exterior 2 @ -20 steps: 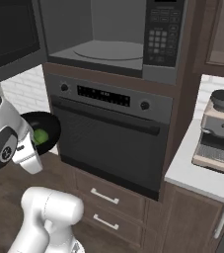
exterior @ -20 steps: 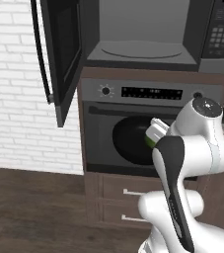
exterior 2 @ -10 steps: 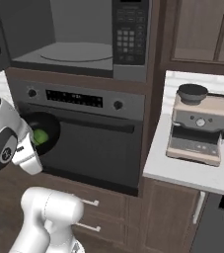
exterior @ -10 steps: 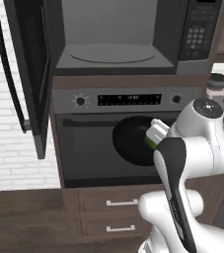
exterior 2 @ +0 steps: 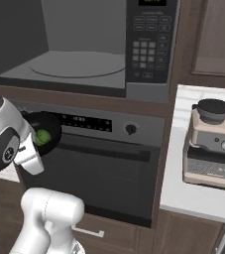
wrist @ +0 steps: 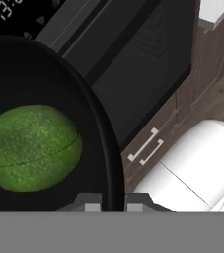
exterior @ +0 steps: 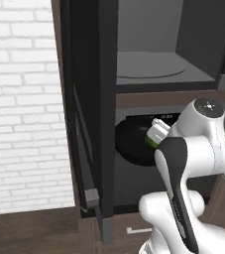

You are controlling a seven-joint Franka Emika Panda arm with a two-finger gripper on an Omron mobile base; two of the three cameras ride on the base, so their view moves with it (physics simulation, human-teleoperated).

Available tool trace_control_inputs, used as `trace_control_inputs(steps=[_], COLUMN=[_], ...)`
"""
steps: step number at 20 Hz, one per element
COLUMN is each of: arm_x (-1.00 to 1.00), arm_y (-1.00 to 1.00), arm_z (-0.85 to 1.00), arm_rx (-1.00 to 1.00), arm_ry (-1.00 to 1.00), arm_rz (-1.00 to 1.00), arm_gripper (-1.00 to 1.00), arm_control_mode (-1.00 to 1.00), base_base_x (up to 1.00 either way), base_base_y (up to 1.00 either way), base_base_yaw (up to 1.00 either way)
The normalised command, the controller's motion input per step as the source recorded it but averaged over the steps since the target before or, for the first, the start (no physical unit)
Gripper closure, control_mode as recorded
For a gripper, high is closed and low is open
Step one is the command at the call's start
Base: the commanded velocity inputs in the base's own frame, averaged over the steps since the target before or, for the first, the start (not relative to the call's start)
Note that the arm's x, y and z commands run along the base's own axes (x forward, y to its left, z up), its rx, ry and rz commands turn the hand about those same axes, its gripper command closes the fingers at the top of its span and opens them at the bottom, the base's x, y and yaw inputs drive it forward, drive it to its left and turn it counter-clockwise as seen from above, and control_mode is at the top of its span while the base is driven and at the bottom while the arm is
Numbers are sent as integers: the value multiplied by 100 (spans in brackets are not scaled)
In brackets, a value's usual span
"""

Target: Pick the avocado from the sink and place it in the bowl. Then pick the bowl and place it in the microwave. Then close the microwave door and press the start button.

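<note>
I have the bowl (wrist: 44,99) clamped by its rim in the end effector (wrist: 113,205), the jaws pinched tight on the near edge; the avocado (wrist: 30,147) sits inside it, resting near that gripped side. From the right base camera the bowl (exterior 2: 43,133) hangs in front of the oven (exterior 2: 109,168) control strip, below the microwave (exterior 2: 84,49) cavity, and the avocado (exterior 2: 43,137) shows green within it. From the left base camera the microwave door (exterior: 89,124) stands swung wide, edge-on to me, with the bowl (exterior: 134,141) just beyond it.

The step in hand, as I judge it, is carrying the bowl up into the cavity; I want to lift first until the bowl clears the cavity's lower lip, then push straight in over the round turntable; keeping the bowl level matters, since the fruit is loose and could roll out on a tilt; I would also keep the arm's elbow off the open door, and set the bowl down fully before letting go.
</note>
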Motion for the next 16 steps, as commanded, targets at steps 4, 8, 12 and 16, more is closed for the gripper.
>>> trace_control_inputs(steps=[4, 8, 12, 16], arm_x=[0, 0, 0, 0], arm_y=[0, 0, 0, 0], arm_z=[0, 0, 0, 0], arm_rx=[0, 0, 0, 0], arm_ry=[0, 0, 0, 0], arm_rz=[0, 0, 0, 0], arm_gripper=[100, 100, 100, 100], arm_control_mode=[100, 100, 100, 100], base_base_x=[-15, 0, 2, 15], base_base_y=[0, 0, 0, 0], base_base_yaw=[0, 0, 0, 0])
